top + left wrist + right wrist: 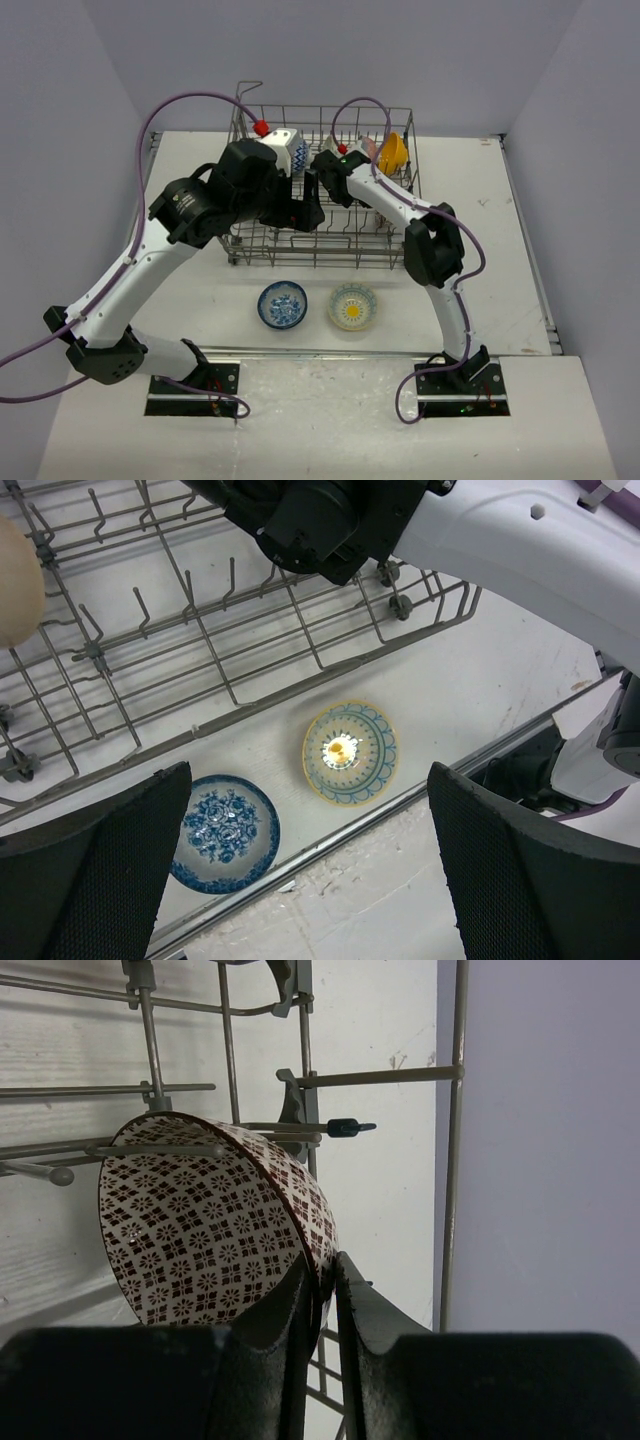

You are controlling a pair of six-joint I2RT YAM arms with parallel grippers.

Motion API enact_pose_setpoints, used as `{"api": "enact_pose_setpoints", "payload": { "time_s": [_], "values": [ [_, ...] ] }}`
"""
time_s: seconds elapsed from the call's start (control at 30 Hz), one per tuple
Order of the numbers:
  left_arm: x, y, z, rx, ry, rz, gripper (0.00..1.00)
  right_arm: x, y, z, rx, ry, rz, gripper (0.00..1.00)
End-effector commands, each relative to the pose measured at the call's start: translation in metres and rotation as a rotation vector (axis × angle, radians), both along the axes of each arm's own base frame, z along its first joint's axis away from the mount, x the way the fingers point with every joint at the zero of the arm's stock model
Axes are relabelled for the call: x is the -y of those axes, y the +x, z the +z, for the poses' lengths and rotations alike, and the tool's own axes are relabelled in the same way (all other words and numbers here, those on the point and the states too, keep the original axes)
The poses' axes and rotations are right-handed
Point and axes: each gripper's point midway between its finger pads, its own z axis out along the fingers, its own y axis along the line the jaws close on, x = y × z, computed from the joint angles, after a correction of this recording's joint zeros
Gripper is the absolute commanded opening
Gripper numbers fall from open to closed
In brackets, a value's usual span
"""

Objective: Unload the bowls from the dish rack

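In the right wrist view my right gripper (pixel 327 1280) is shut on the rim of a white bowl with a dark red flower pattern (pixel 200 1230), which stands on edge among the tines of the dish rack (pixel 455 1160). From above, that gripper (pixel 328 172) reaches into the grey wire dish rack (pixel 330 255) at the back middle. My left gripper (pixel 305 205) hovers over the rack's front part, open and holding nothing (pixel 308 780). A blue-patterned bowl (pixel 283 304) and a yellow-and-green bowl (pixel 353 306) sit upright on the table in front of the rack.
An orange-yellow bowl (pixel 393 152) and a blue zigzag bowl (pixel 297 152) stand at the back of the rack. A beige bowl (pixel 18 580) shows at the left edge of the left wrist view. The right arm's white link (pixel 520 550) crosses over the rack.
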Motion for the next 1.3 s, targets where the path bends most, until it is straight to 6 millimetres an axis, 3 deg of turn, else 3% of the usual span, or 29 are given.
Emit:
{"api": "enact_pose_setpoints", "payload": {
  "time_s": [0.0,0.07,0.33,0.83,1.27],
  "values": [
    [0.002,-0.001,0.016,0.051,-0.044,-0.035,1.0,0.0,-0.001,0.009,0.029,-0.025,-0.001,0.06],
    [0.002,0.0,0.017,0.054,-0.046,-0.034,1.0,0.001,0.0,0.014,0.043,-0.035,-0.001,0.0],
    [0.005,0.0,0.02,0.059,-0.054,-0.04,1.0,-0.001,0.003,0.048,0.109,-0.059,0.011,0.0],
    [0.005,0.003,0.027,0.08,-0.069,-0.031,1.0,0.015,-0.006,0.102,0.201,-0.132,0.018,0.0],
    [0.004,-0.001,0.029,0.086,-0.083,-0.038,1.0,0.024,-0.011,0.12,0.222,-0.263,0.034,0.0]
  ]
}}
